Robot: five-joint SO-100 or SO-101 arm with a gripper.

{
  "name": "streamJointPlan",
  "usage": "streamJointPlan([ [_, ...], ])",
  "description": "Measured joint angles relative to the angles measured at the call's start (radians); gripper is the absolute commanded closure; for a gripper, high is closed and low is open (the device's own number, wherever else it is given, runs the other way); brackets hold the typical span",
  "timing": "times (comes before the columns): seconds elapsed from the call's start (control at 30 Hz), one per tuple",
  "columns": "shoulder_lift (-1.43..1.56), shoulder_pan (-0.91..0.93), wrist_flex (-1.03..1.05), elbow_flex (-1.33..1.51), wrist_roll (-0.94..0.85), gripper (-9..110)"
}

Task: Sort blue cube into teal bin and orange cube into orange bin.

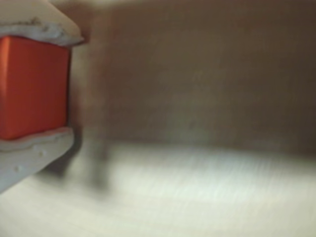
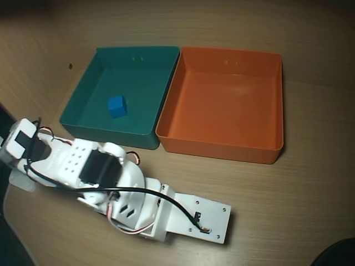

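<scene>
In the wrist view, the orange cube point(image 1: 32, 86) fills the left edge, clamped between my gripper's point(image 1: 66, 85) two white padded fingers point(image 1: 34, 22), one above and one below it. The gripper is shut on it, just above the wooden table. In the overhead view the gripper point(image 2: 18, 166) sits at the front centre, in front of the bins; the arm hides the orange cube there. The blue cube point(image 2: 117, 106) lies inside the teal bin. The orange bin point(image 2: 222, 145) stands beside it on the right, with nothing in it.
The two bins touch side by side at the back of the wooden table point(image 2: 299, 188). The white arm reaches in from the left. A dark object point(image 2: 335, 255) shows at the bottom right corner.
</scene>
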Motion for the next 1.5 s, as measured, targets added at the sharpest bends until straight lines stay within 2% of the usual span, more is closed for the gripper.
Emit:
streamJointPlan([
  [0.23,0.241,-0.008,0.0,0.0,0.0,107],
  [0.6,0.426,-0.178,0.0,0.0,0.008,107],
  [0.83,0.428,-0.299,-0.009,-0.008,0.008,107],
  [1.0,0.419,-0.331,-0.017,-0.117,0.008,107],
  [1.5,0.074,-0.457,-0.023,-0.41,0.008,107],
])
